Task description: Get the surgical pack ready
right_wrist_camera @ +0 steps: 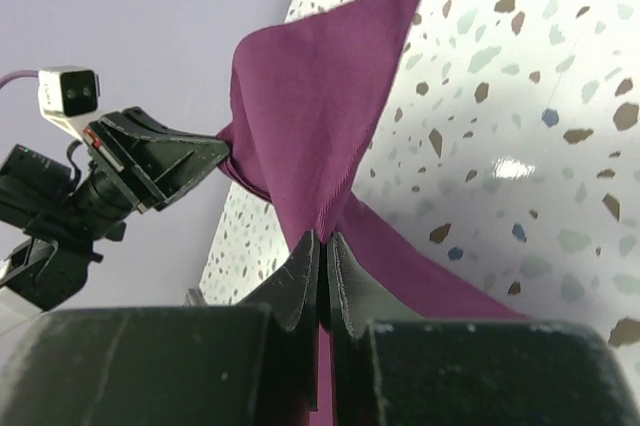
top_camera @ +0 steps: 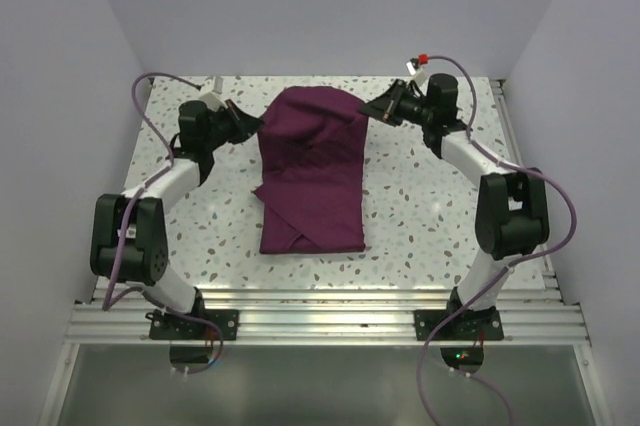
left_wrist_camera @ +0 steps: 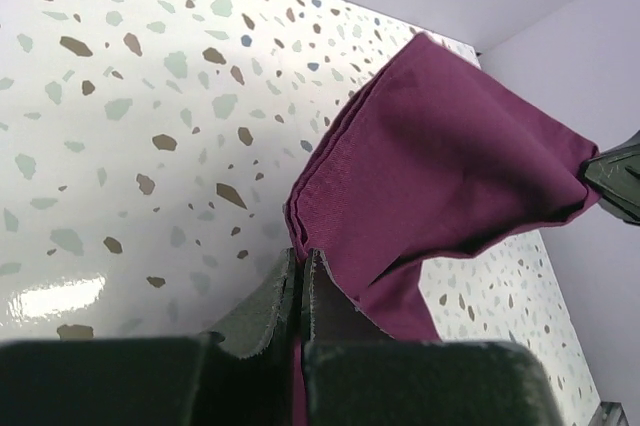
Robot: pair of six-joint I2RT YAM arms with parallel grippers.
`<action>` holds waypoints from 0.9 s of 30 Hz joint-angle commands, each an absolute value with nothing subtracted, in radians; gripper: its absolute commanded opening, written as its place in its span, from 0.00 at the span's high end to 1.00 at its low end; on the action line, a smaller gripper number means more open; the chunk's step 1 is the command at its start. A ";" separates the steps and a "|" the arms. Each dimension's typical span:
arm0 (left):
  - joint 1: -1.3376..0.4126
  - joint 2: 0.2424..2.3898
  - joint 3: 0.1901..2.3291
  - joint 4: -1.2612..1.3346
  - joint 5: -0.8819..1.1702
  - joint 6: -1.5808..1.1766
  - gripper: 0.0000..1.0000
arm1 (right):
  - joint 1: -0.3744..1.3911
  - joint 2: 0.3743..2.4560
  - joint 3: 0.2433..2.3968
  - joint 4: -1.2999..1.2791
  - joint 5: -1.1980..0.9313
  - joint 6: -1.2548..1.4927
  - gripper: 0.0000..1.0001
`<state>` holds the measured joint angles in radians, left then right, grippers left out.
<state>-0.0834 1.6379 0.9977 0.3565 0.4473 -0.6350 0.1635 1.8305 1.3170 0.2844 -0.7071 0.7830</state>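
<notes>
Top and wrist views. The purple cloth (top_camera: 310, 176) lies lengthwise on the speckled table (top_camera: 430, 216), its near end flat and its far end raised between the 2 arms. The left gripper (left_wrist_camera: 302, 281) is clenched on a layered edge of the cloth. The right gripper (right_wrist_camera: 325, 251) is clenched on the opposite corner. In each wrist view we see fabric running straight into the closed jaws.

Risk, as we judge it: each jaw pair bites only a narrow margin, so pulling the 2 grippers apart, or moving 1 faster than the other, could tug a corner free and leave the raised end crooked. Stacked layers show beside the left jaws, and any layer not caught could sag and spoil the fold.

Not resolved: we cannot tell how many layers either gripper holds. We see no tray, instruments, gauze or packets, and whether any lie beneath the cloth is hidden.
</notes>
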 commanded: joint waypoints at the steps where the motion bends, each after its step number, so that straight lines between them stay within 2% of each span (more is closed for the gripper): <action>1: -0.095 1.510 0.934 0.370 0.459 -0.603 1.00 | 0.175 1.701 1.238 0.302 -0.726 0.738 1.00; 13: -0.140 1.226 0.733 0.284 0.411 -0.575 1.00 | 0.278 1.382 1.051 0.143 -0.627 0.650 1.00; 22: -0.146 1.062 0.626 0.198 0.394 -0.563 1.00 | 0.331 1.267 0.945 0.041 -0.563 0.609 1.00; 27: -0.163 1.017 0.503 0.176 0.387 -0.571 1.00 | 0.357 1.221 0.790 0.067 -0.543 0.609 1.00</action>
<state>-0.1501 1.0458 0.5678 0.1982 0.3962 -0.5827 0.3412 1.2636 0.8650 0.0742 -0.5728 0.6296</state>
